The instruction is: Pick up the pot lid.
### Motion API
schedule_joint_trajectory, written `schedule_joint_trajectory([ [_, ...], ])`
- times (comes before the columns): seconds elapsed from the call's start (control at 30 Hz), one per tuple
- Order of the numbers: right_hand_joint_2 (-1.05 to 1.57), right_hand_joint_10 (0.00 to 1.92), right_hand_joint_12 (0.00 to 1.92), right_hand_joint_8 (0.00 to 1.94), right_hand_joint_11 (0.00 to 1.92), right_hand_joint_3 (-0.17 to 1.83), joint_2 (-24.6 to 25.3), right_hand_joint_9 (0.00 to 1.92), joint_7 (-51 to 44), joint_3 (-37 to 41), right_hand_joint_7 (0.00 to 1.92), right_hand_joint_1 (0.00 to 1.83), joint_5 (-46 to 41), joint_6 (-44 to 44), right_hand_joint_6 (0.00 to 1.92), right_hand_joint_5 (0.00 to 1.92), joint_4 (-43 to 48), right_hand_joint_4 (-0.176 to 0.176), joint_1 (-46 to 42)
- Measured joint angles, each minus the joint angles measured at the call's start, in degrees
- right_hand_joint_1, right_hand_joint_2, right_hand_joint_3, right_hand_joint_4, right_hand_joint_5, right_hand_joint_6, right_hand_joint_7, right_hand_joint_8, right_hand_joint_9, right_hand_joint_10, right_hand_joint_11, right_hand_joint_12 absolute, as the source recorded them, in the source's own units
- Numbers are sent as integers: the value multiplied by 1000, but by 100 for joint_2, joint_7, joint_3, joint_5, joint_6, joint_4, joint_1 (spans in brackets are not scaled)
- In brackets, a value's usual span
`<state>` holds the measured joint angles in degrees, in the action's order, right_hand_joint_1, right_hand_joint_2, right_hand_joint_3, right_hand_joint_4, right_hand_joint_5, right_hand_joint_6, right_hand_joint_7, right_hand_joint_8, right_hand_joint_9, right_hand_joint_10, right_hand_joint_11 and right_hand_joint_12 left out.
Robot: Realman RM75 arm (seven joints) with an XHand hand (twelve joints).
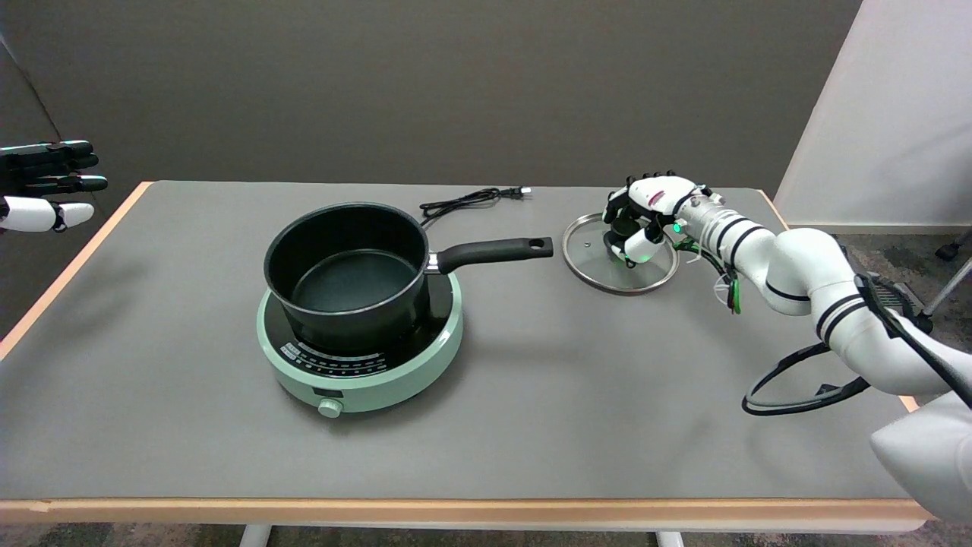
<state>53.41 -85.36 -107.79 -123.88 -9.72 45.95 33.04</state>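
The glass pot lid [600, 262] with a metal rim lies flat on the grey table, to the right of the pot handle. My right hand [647, 215] is on top of it, reaching in from the right. Its fingers and thumb curl around the black knob at the lid's centre, which is mostly hidden by them. The lid's rim still rests on the table.
A black saucepan [345, 266] stands on a mint-green induction cooker [364, 372] at centre left, its handle [493, 251] pointing toward the lid. A black power cord [467, 201] lies behind it. A cable loop [797, 384] hangs by my right arm. The idle left hand [45, 186] hovers at upper left.
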Motion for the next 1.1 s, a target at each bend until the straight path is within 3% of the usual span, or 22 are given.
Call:
schedule_joint_trajectory([
  [0.77,711,856,800,584,450,789,7,693,7,-22,794,857,-1,-6,705,725,-11,164,12],
  [0.9,713,902,841,667,475,887,8,712,11,-23,813,842,0,-14,785,726,-11,173,12],
  [0.93,956,933,869,691,479,503,9,718,12,-23,820,886,0,-15,1137,743,-11,175,12],
  [0.97,1099,940,877,719,487,280,9,725,14,-23,815,913,0,-16,1357,747,-11,176,12],
  [1.1,1088,978,910,784,519,311,11,744,17,-23,828,910,0,-32,1372,744,-12,176,12],
])
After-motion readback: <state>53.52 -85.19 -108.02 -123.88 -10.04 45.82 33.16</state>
